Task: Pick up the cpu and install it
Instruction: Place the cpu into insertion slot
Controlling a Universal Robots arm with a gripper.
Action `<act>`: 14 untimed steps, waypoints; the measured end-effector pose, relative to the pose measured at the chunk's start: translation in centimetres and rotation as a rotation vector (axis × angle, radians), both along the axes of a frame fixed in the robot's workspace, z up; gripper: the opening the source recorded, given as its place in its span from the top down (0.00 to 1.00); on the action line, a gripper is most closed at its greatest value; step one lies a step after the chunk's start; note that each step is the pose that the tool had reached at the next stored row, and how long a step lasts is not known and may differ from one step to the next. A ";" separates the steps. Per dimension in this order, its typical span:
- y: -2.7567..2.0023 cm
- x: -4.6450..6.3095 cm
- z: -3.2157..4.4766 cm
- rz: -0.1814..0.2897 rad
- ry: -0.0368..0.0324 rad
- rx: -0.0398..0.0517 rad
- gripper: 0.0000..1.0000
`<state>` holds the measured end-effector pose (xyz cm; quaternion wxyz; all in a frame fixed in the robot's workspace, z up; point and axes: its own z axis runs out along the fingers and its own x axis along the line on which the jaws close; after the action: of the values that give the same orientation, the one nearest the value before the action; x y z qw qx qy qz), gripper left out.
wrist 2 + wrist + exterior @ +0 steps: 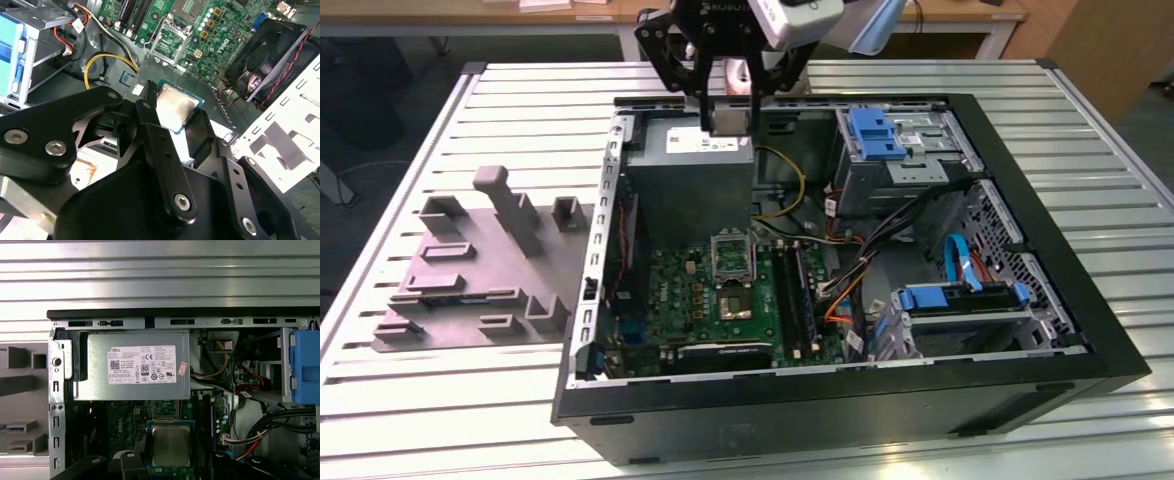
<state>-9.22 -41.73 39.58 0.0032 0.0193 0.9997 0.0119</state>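
My gripper (pixel 728 105) hangs over the open computer case, above the grey power-supply box (pixel 694 170) at the back. It is shut on the cpu (pixel 730 119), a small flat square chip with a pale silvery top. In both wrist views the cpu (pixel 175 106) (pixel 171 445) sits level between the black fingers (pixel 149 117), gripped by its edges. The metal-framed socket (pixel 731 252) with a dark centre lies open on the green motherboard, nearer the front than the gripper. In the second wrist view the socket (pixel 169 42) is beyond the chip.
A grey-purple plastic tray (pixel 480 270) with raised blocks lies on the slatted table at the exterior view's left. Inside the case are blue drive cages (pixel 874 130) (pixel 954 295), loose cables (pixel 854 265) and a black fan (pixel 270 55). The case walls (pixel 854 400) ring the motherboard.
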 end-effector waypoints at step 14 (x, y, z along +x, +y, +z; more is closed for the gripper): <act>-0.27 0.0 -0.04 -0.003 0.0000 0.0000 0.53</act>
<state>-9.22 -41.99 39.54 0.0032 0.0209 0.9997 0.0118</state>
